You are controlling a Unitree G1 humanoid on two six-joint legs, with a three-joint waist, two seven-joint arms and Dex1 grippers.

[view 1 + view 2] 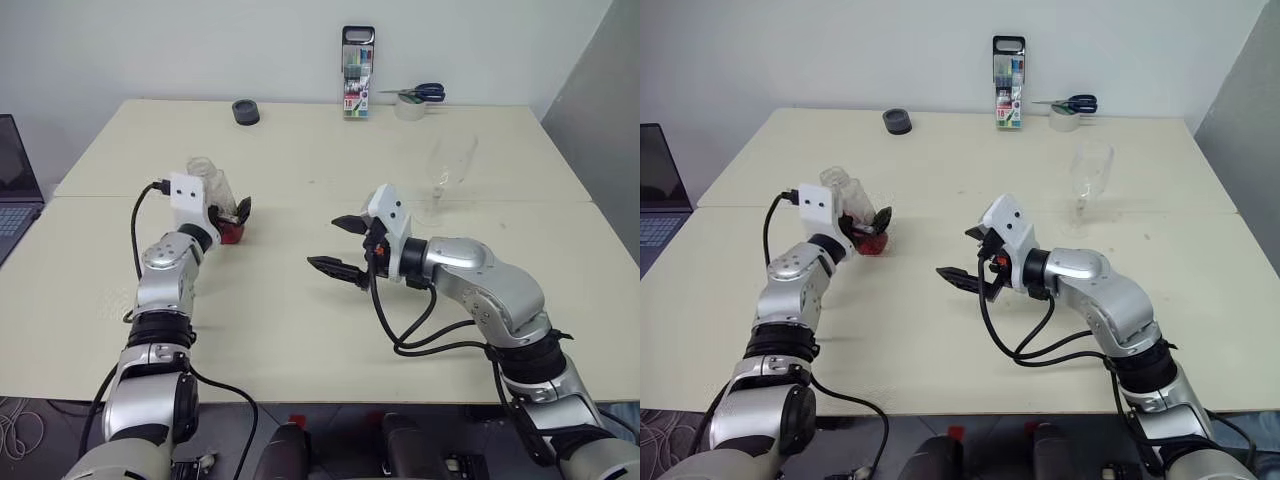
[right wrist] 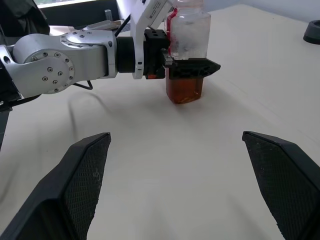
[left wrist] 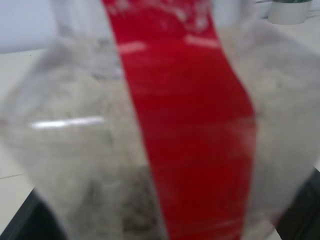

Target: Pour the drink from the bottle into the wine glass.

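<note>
Pale table against a white wall, bottle sitting between the left arm's fingers

The table [image 1: 300,300] has the bottle [image 2: 187,50] at about 9 o'clock from centre, standing upright on its base with the amber drink [image 2: 184,91] pooled at the bottom. The left gripper [image 2: 192,67] has its jaws around the bottle's lower body, one finger running along the side, but I can't tell if they're actually squeezing it or just sitting wide beside it. The right gripper [image 1: 345,247] is near centre, jaws wide apart and empty, pointing at the bottle. The wine glass [image 1: 447,172] stands well apart at 2 o'clock. My take: get a firm, centred clamp before lifting, keep it upright on the way to the glass, tip slowly
</note>
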